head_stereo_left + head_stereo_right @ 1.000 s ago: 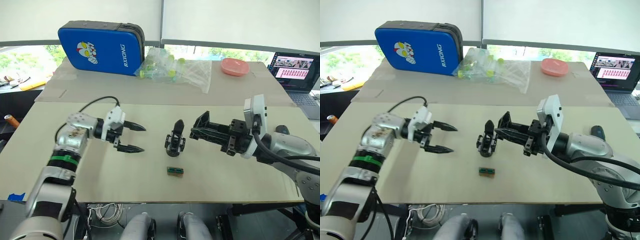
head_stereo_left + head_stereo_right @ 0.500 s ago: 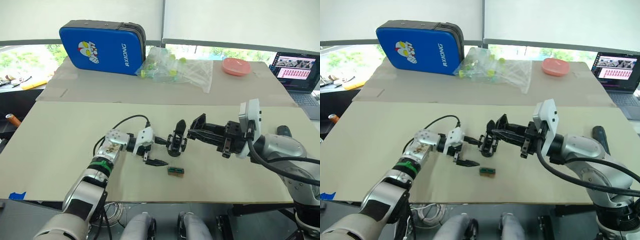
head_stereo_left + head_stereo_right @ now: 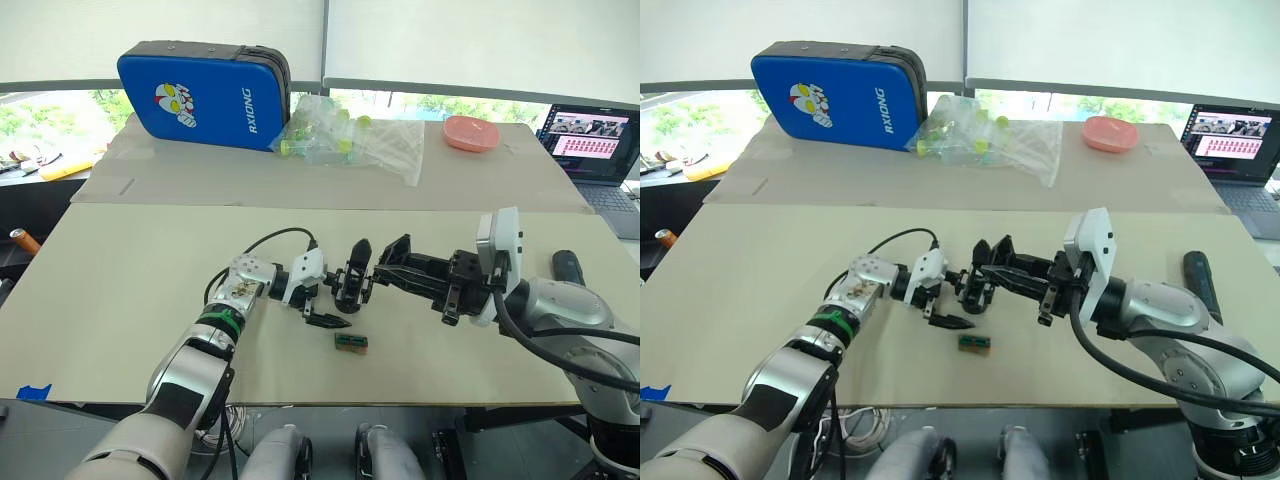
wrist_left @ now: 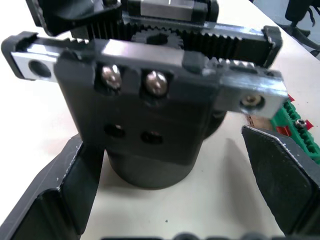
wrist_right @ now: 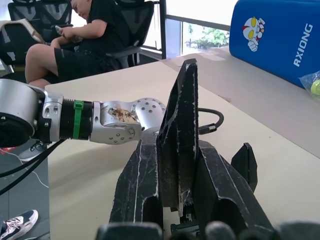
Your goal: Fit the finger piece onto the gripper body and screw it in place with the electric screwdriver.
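Pale beige tabletop (image 3: 120, 270) runs under both arms, with a second table behind it carrying a blue case (image 3: 205, 92), a clear bag of small bottles (image 3: 350, 140) and a pink dish (image 3: 470, 132); a laptop (image 3: 590, 140) sits off beyond the right arm; the left gripper (image 3: 325, 300) lies low on the surface with its two fingers spread apart, one on each side of the gripper body (image 3: 350, 285), which stands upright between them; from the left wrist camera the gripper body (image 4: 145, 115) shows its toothed rack and two screw heads, with a finger (image 4: 280, 180) close by on either flank, and whether they touch it cannot be made out; the right gripper (image 3: 395, 270) is clamped on the finger piece (image 5: 180, 125), a black tapering wedge held between its fingers, its tip reaching just beside the gripper body's far side; a small green block (image 3: 350, 342) lies just beside the left gripper's nearer finger; the electric screwdriver (image 3: 568, 266) lies behind the right arm, well apart from both grippers; a seated person (image 5: 75, 40) is visible past the right gripper.
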`<state>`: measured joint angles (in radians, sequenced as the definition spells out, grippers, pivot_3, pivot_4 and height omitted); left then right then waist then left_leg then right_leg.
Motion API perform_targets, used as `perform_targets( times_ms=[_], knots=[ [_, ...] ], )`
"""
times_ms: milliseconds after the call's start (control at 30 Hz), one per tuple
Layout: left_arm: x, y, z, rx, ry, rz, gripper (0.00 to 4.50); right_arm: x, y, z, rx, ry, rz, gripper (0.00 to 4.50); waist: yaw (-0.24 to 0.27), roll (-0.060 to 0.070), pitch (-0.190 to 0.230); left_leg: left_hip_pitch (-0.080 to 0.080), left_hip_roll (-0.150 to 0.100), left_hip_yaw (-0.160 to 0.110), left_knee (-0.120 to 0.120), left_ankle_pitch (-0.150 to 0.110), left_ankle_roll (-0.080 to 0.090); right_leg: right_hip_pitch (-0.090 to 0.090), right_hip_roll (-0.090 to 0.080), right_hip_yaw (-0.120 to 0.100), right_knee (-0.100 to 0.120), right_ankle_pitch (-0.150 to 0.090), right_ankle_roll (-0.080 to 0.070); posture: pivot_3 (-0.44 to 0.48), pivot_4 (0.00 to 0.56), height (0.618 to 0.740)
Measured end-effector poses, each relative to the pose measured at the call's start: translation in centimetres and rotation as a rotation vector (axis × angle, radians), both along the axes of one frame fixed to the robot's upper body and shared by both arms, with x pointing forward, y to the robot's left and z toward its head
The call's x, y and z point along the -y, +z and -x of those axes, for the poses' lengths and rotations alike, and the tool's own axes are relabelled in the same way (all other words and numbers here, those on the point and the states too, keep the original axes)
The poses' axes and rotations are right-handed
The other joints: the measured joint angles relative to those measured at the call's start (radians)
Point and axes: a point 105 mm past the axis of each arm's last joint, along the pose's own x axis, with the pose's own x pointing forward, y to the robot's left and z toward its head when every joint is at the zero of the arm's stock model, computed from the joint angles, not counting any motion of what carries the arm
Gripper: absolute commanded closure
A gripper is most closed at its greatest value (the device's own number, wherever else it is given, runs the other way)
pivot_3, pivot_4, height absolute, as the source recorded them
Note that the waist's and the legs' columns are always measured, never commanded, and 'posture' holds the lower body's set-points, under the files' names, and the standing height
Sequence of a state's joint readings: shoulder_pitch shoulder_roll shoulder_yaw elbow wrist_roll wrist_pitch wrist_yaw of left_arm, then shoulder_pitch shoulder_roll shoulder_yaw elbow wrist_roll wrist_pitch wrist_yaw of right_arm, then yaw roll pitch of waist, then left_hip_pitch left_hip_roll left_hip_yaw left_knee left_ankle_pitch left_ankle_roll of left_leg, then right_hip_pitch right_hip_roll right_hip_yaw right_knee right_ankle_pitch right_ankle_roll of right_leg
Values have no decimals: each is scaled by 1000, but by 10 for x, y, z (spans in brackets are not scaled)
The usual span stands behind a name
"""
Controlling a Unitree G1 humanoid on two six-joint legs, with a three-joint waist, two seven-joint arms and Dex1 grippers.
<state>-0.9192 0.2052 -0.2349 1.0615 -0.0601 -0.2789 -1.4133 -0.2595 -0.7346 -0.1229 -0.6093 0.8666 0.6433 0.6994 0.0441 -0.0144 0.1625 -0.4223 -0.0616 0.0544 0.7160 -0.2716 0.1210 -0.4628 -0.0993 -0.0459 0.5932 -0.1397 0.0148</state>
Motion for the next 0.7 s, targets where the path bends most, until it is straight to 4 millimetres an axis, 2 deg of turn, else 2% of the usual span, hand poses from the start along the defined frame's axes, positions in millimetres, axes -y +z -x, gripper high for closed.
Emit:
perform_targets(
  times_ms=[300,400,500,700],
  knots=[
    [2,-1,-5,-6,31,-2,0,0,-4,2,-5,1,14,4086,-1,0,0,0,0,0,1,0,0,0,0,0,0,0,0,0,150,740],
    [2,-2,-5,-1,33,-5,761,1,-8,3,-17,-1,19,4086,-2,0,0,0,0,0,1,0,0,1,0,0,0,0,0,0,150,740],
    [2,-2,-7,3,57,-2,2083,1,-8,3,-14,-2,19,4086,-2,0,0,1,0,0,1,0,0,1,0,0,1,0,0,0,150,740],
    [1,-3,-9,31,64,-20,2171,-18,-10,-5,46,45,43,4086,-4,0,0,3,0,0,3,0,0,3,1,0,1,2,0,0,150,740]
  ],
)
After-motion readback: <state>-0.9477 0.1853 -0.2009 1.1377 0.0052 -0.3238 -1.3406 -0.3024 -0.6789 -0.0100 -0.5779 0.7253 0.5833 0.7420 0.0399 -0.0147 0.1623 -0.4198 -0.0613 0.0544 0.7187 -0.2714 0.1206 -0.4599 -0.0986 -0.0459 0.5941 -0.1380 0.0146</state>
